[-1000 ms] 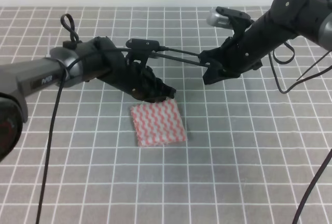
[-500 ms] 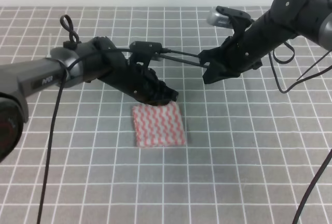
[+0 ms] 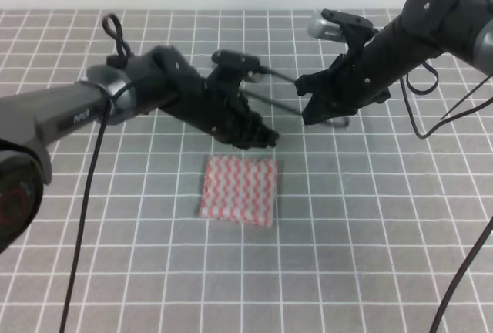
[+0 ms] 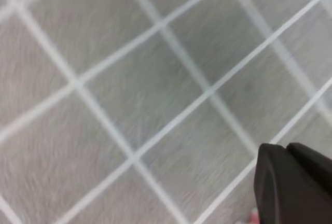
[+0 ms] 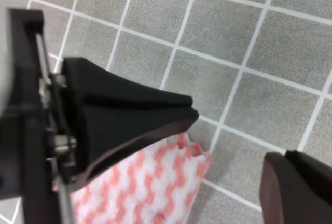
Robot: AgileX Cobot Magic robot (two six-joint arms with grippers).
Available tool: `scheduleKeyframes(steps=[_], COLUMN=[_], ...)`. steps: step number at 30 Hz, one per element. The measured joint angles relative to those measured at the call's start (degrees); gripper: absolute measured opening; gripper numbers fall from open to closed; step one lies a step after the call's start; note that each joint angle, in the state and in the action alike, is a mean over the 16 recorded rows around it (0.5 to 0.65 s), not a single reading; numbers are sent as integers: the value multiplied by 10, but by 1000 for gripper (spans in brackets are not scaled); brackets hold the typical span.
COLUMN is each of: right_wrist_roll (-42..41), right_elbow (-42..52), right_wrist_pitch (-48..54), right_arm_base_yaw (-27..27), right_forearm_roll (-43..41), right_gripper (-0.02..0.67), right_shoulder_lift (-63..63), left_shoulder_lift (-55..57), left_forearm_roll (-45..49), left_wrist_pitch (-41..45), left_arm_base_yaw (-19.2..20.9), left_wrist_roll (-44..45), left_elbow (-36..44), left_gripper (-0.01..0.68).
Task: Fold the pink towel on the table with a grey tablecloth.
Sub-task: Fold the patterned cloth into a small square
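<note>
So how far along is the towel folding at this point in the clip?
The pink-and-white zigzag-striped towel lies as a small compact rectangle on the grey grid-printed tablecloth, so it looks folded, though layers aren't discernible. Neither arm holds it: the left gripper hovers just beyond its far edge, and the right gripper is raised clear. What is left, if anything, is probably only retracting the arms.

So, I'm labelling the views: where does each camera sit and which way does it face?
Exterior high: raised, facing down over the grey gridded tablecloth, both arms and the pink zigzag-striped towel.
Left wrist: close, blurred tablecloth; one dark finger.
Right wrist: looks down at the towel's corner under the left gripper.
The exterior and right wrist views share the towel.
</note>
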Motion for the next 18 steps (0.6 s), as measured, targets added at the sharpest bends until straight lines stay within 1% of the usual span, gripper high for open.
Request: scheduleKeyframes(steps=[4, 8, 13, 18], right_wrist_roll=[3, 7, 13, 16], right_elbow=[5, 23, 77, 159], right_wrist_pitch=[8, 10, -2, -28], right_arm_base_yaw=[0, 0, -1, -1], right_forearm_roll=[-15, -31, -51, -62], right_gripper=[-17, -17, -17, -17], right_shoulder_lift=[-11, -38, -105, -201], left_shoulder_lift=[-34, -94, -202, -334], left_forearm_roll=[11, 19, 26, 26], left_wrist_pitch=[-11, -38, -82, -136], left_arm_base_yaw=[2, 4, 7, 9], left_wrist_roll=[-7, -15, -23, -24], left_elbow=[4, 36, 118, 233], left_gripper=[0, 0, 0, -1])
